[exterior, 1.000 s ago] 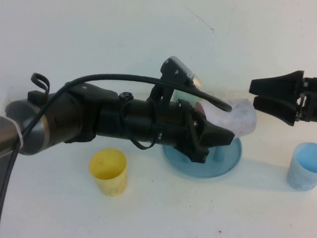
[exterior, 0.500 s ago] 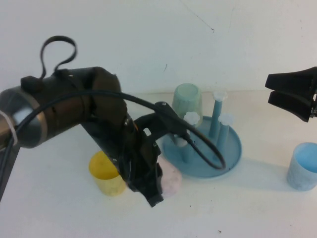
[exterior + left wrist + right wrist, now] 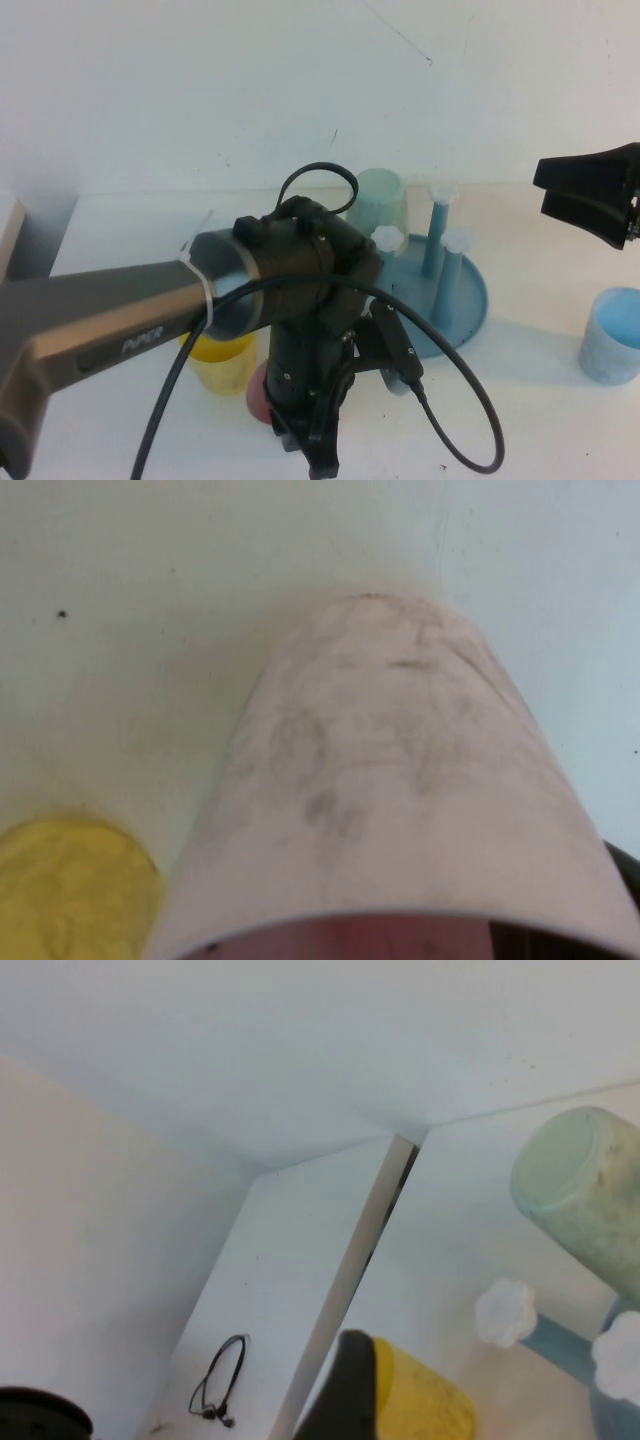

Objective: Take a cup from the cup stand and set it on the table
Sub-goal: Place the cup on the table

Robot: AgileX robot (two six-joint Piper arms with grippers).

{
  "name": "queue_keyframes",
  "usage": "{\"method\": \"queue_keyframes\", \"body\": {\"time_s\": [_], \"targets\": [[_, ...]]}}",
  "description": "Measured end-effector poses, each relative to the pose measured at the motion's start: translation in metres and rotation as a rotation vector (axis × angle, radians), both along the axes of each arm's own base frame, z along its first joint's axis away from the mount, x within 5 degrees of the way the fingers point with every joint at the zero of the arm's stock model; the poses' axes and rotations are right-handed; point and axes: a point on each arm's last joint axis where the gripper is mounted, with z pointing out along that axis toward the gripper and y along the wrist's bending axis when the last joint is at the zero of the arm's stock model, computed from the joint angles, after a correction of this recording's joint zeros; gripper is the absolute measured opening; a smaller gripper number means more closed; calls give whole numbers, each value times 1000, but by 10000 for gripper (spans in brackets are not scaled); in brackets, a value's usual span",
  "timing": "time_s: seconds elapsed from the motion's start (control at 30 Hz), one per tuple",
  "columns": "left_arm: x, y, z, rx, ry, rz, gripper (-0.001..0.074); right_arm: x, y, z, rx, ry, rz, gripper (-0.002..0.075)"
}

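My left gripper (image 3: 312, 448) points down at the table (image 3: 540, 430) near its front edge and is shut on the pale pink speckled cup (image 3: 257, 396). The cup sits low by the table, right of the yellow cup (image 3: 214, 362). In the left wrist view the cup (image 3: 390, 780) fills most of the picture, its deeper pink inside at the near edge. The blue cup stand (image 3: 455, 295) with white-capped pegs (image 3: 456, 240) stands behind and to the right. My right gripper (image 3: 542, 189) hovers at the right edge, open and empty.
A pale green cup (image 3: 380, 203) hangs upside down on the stand's back peg; it also shows in the right wrist view (image 3: 585, 1185). A pale blue cup (image 3: 612, 335) stands at the far right. The left arm's cable (image 3: 470, 400) loops over the table in front of the stand.
My left arm has carried the pink cup off the stand, swung left and toward the front, and lowered it beside the yellow cup. The right gripper has stayed at the right edge.
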Motion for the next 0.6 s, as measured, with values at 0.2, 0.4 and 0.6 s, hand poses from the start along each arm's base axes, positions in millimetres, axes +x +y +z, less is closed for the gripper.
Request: {"method": "queue_keyframes", "body": {"time_s": [0.2, 0.4, 0.6], "targets": [[4, -6, -3, -10, -4, -2, 52, -1, 0, -2, -21, 3, 18, 692], [12, -14, 3, -31, -22, 3, 347, -2, 1, -2, -25, 4, 22, 692], [22, -24, 36, -81, -74, 105, 385, -2, 1, -2, -37, -18, 26, 692]]}}
